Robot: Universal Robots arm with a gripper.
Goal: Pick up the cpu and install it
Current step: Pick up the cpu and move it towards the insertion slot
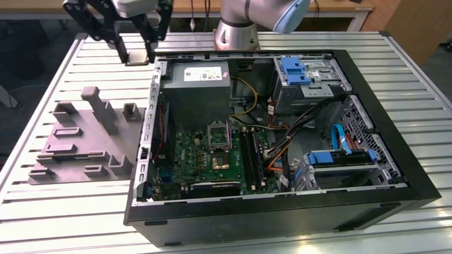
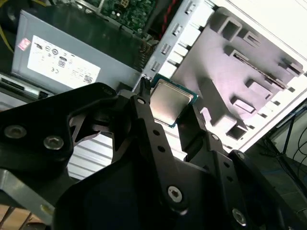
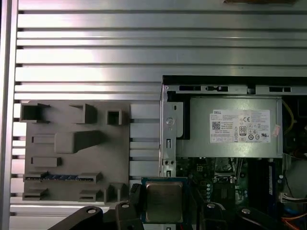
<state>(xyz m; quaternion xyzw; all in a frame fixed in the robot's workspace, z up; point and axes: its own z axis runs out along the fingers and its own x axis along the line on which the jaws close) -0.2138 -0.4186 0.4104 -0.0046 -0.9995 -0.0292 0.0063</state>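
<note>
The cpu [image 3: 163,201], a small flat square chip with a pale metal top and green rim, sits between my black fingers [image 2: 144,112]. My gripper [image 2: 169,104] is shut on the cpu [image 2: 171,99]. In the exterior view my gripper [image 1: 138,52] hangs above the slatted table, just outside the open computer case's back corner on that view's left. The cpu [image 1: 139,55] shows there as a small tan square between the fingers. The metal-framed socket [image 1: 218,135] lies on the green board [image 1: 201,161], well away from the gripper.
The grey moulded tray [image 1: 81,140] with upright posts lies on the table at the exterior view's left. The grey power-supply box [image 1: 202,87] stands inside the black case [image 1: 282,211] near the gripper. Loose cables [image 1: 297,129] and blue drive brackets [image 1: 339,157] fill the case's other side.
</note>
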